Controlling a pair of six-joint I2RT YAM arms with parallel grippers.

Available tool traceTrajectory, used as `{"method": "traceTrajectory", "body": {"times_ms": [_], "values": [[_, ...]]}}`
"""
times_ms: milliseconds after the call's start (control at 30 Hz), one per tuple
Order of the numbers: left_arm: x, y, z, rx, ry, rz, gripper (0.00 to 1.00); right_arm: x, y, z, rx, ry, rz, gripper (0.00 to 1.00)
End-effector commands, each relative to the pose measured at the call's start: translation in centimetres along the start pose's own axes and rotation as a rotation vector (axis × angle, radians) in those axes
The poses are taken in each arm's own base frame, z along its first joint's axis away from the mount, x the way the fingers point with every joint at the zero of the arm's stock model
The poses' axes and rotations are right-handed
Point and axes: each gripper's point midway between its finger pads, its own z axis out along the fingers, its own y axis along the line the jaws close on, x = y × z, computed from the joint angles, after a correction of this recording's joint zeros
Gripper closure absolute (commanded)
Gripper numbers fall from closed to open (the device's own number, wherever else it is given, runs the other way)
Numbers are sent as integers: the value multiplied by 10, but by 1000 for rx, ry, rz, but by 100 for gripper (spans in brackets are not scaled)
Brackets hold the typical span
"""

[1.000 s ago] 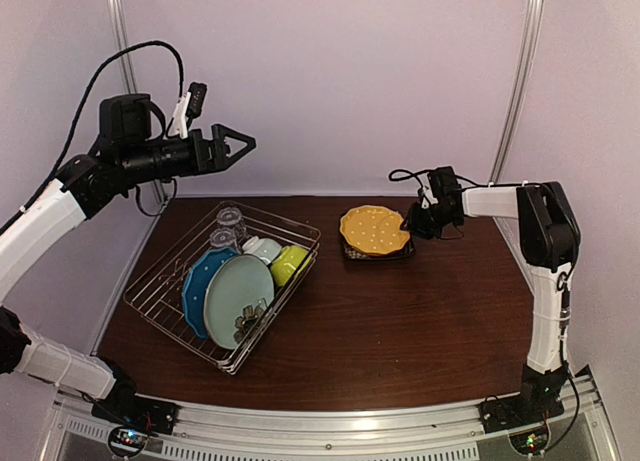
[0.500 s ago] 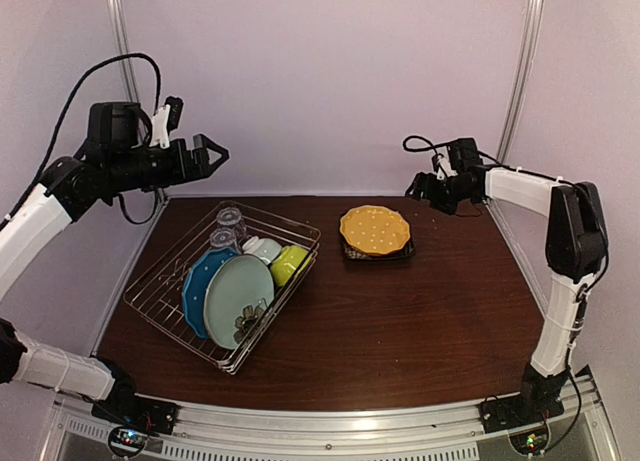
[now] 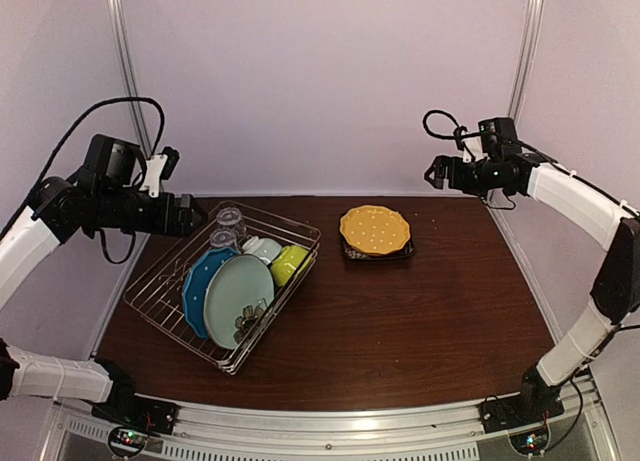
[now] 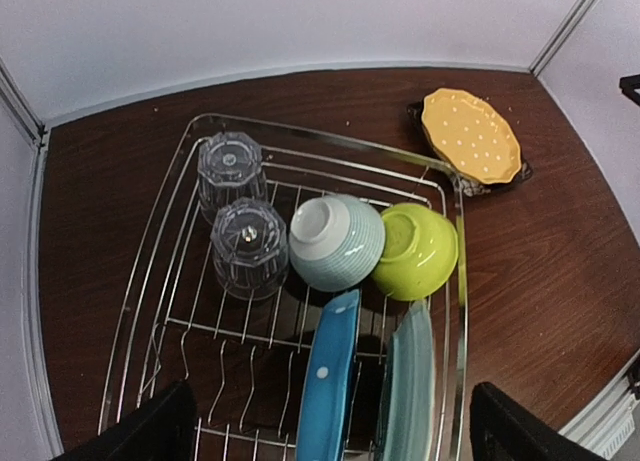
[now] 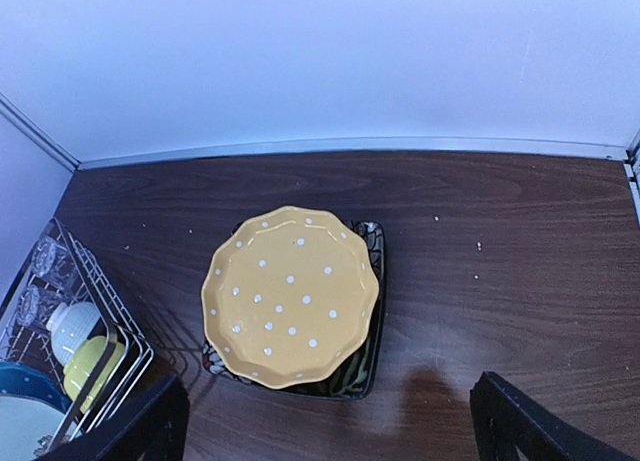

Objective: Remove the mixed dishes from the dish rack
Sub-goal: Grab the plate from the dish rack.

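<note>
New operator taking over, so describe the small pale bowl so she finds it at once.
Start at the silver wire dish rack on the table's left side. Behind the two upright plates, two bowls sit side by side; the small pale bowl is the ribbed, whitish one, between a clear glass and the lime-green bowl.

Even, soft light, seemingly from overhead, fills all three views. The dark table (image 3: 440, 311) shows faint sheen and soft shadows; everything looks sharp.

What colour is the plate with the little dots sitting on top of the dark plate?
Orange-yellow with white dots: the dotted plate, clearest in the right wrist view.
</note>
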Motion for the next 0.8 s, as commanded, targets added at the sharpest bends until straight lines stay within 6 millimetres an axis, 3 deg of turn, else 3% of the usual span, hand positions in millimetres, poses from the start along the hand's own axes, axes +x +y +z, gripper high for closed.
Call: {"method": "traceTrajectory", "body": {"times_ms": [0,267,567,767], "values": [[38,14,2,-44,117,68,3,20,-13,-20,85,22,-94,0],[73,21,19,-52,218,84,3,21,-38,-50,228,-36,-77,0],[98,18,49,-11,294,113,18,11,-5,-74,60,-101,-63,0],[105,12,69,30,320,132,32,7,-12,-85,73,-188,-35,0]]}}
